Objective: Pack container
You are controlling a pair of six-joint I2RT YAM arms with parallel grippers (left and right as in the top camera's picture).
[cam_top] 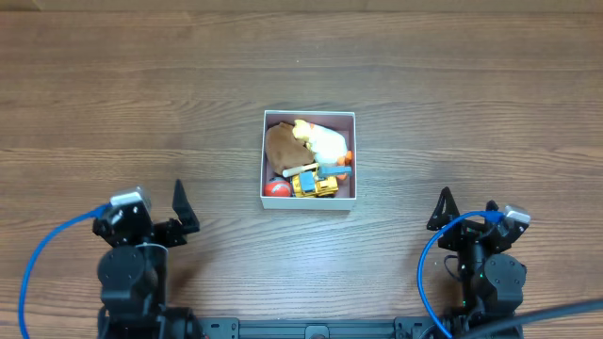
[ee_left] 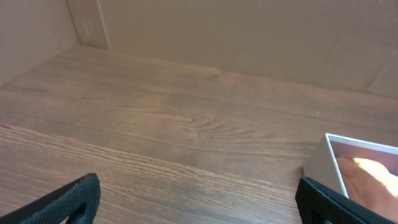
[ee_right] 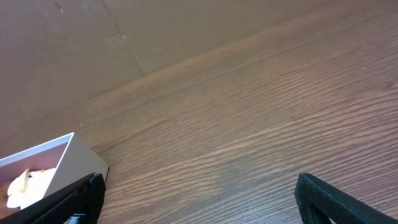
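Note:
The container (cam_top: 270, 200), a shallow square box with white walls, stands at the middle of the table. It holds several toys: a brown plush (cam_top: 284, 146), a white and yellow plush (cam_top: 322, 138), a yellow toy truck (cam_top: 314, 185) and a red ball (cam_top: 276, 188). Its corner shows in the left wrist view (ee_left: 323, 163) and in the right wrist view (ee_right: 74, 162). My left gripper (cam_top: 181, 212) is open and empty at the front left, apart from the box; its jaws (ee_left: 199, 205) frame bare wood. My right gripper (cam_top: 466, 209) is open and empty at the front right.
The table (cam_top: 471, 94) is brown wood all round the box. A blue cable (cam_top: 38, 259) loops beside the left arm and another (cam_top: 426, 273) beside the right arm. A wall stands past the table's far edge (ee_left: 249, 31).

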